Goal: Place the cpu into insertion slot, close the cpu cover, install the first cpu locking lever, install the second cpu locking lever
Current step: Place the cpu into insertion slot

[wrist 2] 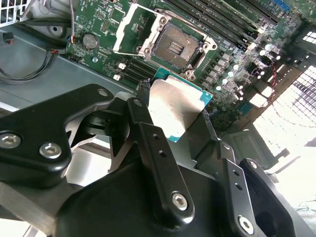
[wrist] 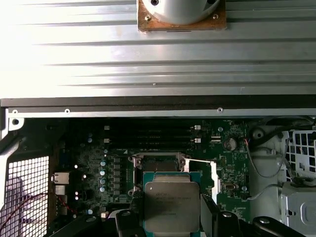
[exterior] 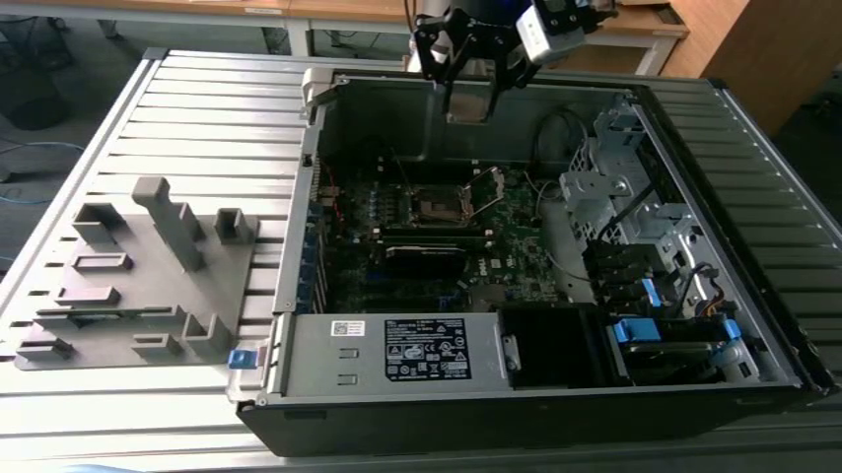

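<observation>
Slatted table (exterior: 197,118) holds the open case (exterior: 526,409), insertion slot (wrist 2: 176,47) empty; fingers (wrist 2: 139,114) clamp the cpu (wrist 2: 175,108).

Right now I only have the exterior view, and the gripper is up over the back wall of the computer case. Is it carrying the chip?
Observer: Yes. In both wrist views the gripper is shut on the chip, with the chip's silver side showing.
Operator: How is it pinched?
Observer: By two opposite edges, which leaves the flat silver face uncovered.
Operator: Is the socket free?
Observer: Yes. In the second wrist view the socket has nothing in it, and its bare contact field shows.
</observation>
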Robot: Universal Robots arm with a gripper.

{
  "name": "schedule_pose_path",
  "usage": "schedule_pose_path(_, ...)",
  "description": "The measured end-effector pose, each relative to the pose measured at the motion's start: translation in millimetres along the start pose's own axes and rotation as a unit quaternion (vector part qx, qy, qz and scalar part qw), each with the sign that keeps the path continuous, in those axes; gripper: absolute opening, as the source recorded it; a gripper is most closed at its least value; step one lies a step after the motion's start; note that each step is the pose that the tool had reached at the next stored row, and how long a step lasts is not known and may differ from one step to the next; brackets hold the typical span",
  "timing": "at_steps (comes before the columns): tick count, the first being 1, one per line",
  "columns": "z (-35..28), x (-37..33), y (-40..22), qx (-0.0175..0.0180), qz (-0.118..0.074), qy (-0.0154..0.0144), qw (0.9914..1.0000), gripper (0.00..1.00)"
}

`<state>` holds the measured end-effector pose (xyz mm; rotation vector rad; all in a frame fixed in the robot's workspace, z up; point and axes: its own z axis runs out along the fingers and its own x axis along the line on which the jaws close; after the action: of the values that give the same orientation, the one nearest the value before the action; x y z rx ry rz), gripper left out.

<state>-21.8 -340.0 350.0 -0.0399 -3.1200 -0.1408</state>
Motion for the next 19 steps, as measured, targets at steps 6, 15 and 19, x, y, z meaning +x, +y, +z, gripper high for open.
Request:
schedule_pose_path(6,2.5,0.0,-0.2,0.0002,0.0,0.0001,1.0,0.54)
schedule_pose_path(15,6.3,-0.1,-0.6,0.0,0.0,0.0,1.0,0.54)
schedule_pose_path(19,8.3,-0.2,-0.7,0.0001,0.0,0.0001,1.0,0.54)
